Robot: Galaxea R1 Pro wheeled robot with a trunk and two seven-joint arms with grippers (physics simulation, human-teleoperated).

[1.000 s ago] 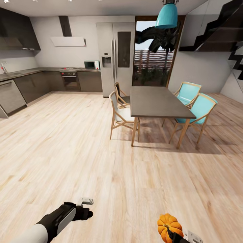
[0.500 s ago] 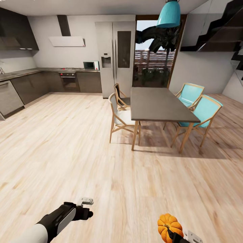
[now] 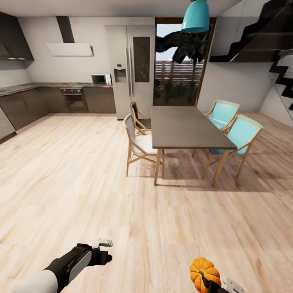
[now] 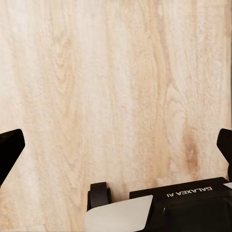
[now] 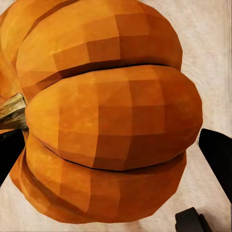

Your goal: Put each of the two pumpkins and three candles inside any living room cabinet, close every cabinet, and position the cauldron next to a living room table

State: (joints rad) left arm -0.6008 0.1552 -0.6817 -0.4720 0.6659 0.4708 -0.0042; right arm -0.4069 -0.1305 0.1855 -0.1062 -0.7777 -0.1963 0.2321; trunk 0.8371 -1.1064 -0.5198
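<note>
Grippers are hanging low over the bare wood floor (image 3: 122, 195), one at each bottom corner of the head view. The right gripper (image 3: 211, 280) is closing on a pumpkin (image 3: 202, 272), which is sitting between its fingers above the floor; in the right wrist view the pumpkin (image 5: 104, 113) is bulging between the two dark fingertips (image 5: 217, 154), its ribs running across and its stem (image 5: 12, 112) pointing to one side. The left gripper (image 3: 103, 244) is reaching forward on its black and white arm, and it is holding nothing; in the left wrist view its dark fingertips (image 4: 9, 150) are standing wide apart at the picture's edges with only floor planks (image 4: 116, 87) between them.

Further out, a dark dining table (image 3: 185, 127) is standing on pale wooden legs in the middle of the room. Two wooden chairs, one with a white seat and one with a dark seat, are sitting at its left side, and two turquoise chairs (image 3: 240, 134) at its right side. A turquoise lamp (image 3: 196, 17) is hanging above it. Beyond it a tall fridge (image 3: 129, 69) is standing against the back wall beside a glass door (image 3: 179, 65). Dark kitchen cupboards (image 3: 40, 101) with an oven (image 3: 74, 99) are running along the left wall, and a black staircase (image 3: 264, 36) is rising at the upper right.
</note>
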